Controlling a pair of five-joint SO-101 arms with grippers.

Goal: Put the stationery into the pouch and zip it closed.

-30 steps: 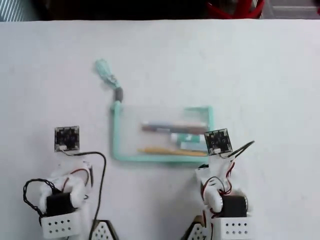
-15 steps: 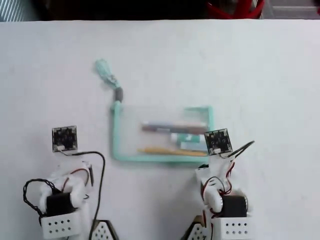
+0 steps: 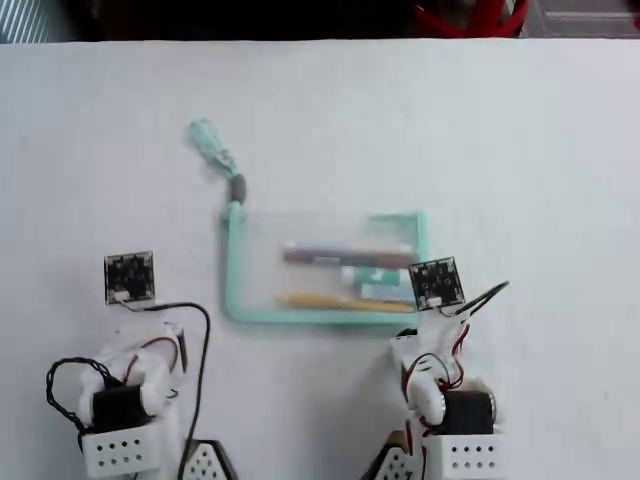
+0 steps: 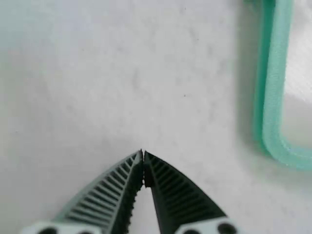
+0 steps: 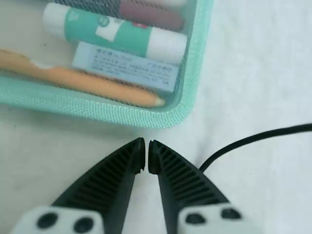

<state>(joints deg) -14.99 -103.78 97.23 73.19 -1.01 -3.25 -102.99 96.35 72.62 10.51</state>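
Lying flat near the middle of the white table (image 3: pixel 520 150), a clear mesh pouch (image 3: pixel 232 275) edged in mint green holds the stationery. Both arms sit at the table's near edge, one on each side of it.

Inside the pouch, an orange pencil (image 5: pixel 73 83) runs along the near border with its tip pointing to the corner by the right arm. A pale blue eraser (image 5: pixel 124 67) lies just beside the pencil. A green-and-white glue stick (image 5: pixel 112 34) lies next to the eraser, and a dark red pen (image 5: pixel 151 14) lies farther in. All four lie roughly parallel to the pouch's long sides.

At the far left corner of the pouch, a teal tassel (image 3: pixel 207 140) trails away across the table on a cord with a grey bead (image 3: pixel 237 188). The frames do not show whether the zip is closed.

The right gripper (image 5: pixel 146 151) has its black ribbed jaws pressed together on nothing. Its tips are just short of the pouch's green border, close to the pencil's point, with a strip of table between. A black cable (image 5: pixel 253 139) crosses the table beside it.

The left gripper (image 4: pixel 143 158) is likewise closed and empty. Its ribbed tips meet over bare table, near the pouch's other near corner but apart from it.
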